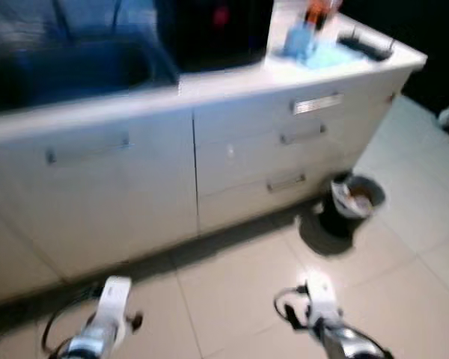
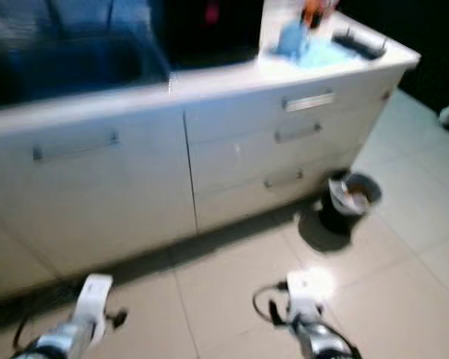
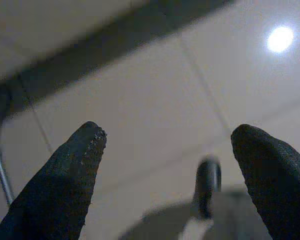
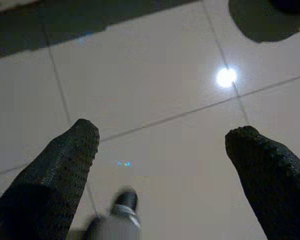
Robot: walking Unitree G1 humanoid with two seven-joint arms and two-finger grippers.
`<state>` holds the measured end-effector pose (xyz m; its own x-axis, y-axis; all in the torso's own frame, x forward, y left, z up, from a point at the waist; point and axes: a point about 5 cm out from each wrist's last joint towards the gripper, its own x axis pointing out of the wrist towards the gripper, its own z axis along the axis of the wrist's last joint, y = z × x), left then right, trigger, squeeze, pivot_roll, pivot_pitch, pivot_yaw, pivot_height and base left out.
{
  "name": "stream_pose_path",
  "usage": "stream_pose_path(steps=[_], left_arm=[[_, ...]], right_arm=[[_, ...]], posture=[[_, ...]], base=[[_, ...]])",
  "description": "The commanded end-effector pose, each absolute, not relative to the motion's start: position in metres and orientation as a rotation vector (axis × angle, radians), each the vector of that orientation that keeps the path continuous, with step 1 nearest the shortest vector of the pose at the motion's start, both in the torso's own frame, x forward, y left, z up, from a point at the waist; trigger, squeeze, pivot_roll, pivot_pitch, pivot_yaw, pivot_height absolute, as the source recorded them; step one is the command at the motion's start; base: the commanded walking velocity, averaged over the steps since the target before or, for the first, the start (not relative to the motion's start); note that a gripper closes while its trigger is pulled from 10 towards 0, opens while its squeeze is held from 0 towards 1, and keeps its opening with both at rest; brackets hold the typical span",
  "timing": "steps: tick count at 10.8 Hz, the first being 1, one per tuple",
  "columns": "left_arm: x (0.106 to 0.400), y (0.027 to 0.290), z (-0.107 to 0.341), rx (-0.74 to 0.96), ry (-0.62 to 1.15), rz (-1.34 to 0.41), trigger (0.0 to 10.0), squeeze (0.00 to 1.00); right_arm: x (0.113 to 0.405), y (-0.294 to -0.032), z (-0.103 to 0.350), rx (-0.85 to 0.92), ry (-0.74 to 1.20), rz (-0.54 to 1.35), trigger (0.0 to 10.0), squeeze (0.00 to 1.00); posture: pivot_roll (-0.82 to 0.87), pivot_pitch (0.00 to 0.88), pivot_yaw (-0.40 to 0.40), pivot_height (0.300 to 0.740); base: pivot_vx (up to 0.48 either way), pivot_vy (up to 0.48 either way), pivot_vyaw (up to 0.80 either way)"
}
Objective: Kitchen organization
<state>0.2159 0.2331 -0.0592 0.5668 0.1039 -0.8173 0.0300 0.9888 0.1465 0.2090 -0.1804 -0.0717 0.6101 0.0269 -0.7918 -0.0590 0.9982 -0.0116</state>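
Note:
A white kitchen counter (image 1: pixel 232 82) runs across the view, blurred. On its right end lie a blue cloth (image 1: pixel 314 48), an orange-capped bottle (image 1: pixel 316 11) and a flat dark item (image 1: pixel 367 46). Three drawers with metal handles (image 1: pixel 303 134) sit below that end. My left arm (image 1: pixel 105 318) and right arm (image 1: pixel 325 318) hang low over the tile floor. My left gripper (image 3: pixel 167 135) is open above bare tiles, with nothing between its fingers. My right gripper (image 4: pixel 162 132) is open too, over tiles with a bright light reflection (image 4: pixel 226 77).
A small black bin (image 1: pixel 348 203) with a white liner stands on the floor by the counter's right end. A dark sink or hob area (image 1: pixel 67 67) lies at the counter's left. Pale tile floor (image 1: pixel 404 224) stretches to the right of the cabinet.

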Motion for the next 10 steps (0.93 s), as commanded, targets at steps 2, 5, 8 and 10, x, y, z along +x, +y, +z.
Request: stream_pose_path(steps=[2,5,8,10], left_arm=[[0.2179,0.2245,-0.0601,0.147,0.962,0.021,10.0,0.0],[0.2177,0.2252,-0.06,0.153,0.964,0.018,10.0,0.0],[0.2176,0.2251,-0.0601,0.151,0.963,0.018,10.0,0.0],[0.2173,0.2244,-0.0605,0.142,0.963,0.019,10.0,0.0]], right_arm=[[0.2062,-0.1894,-0.0723,-0.054,0.924,0.036,10.0,0.0],[0.206,-0.1885,-0.0724,-0.052,0.924,0.041,10.0,0.0],[0.206,-0.1886,-0.0725,-0.057,0.925,0.04,10.0,0.0],[0.2058,-0.1889,-0.0725,-0.057,0.925,0.041,10.0,0.0]], posture=[[0.04,0.0,-0.02,0.74],[0.04,0.0,-0.016,0.74],[0.04,0.0,-0.016,0.74],[0.04,0.0,-0.018,0.74]], base=[[0.467,0.0,0.75],[0.458,0.0,0.76],[0.298,0.0,0.49],[0.0,0.0,0.0]])
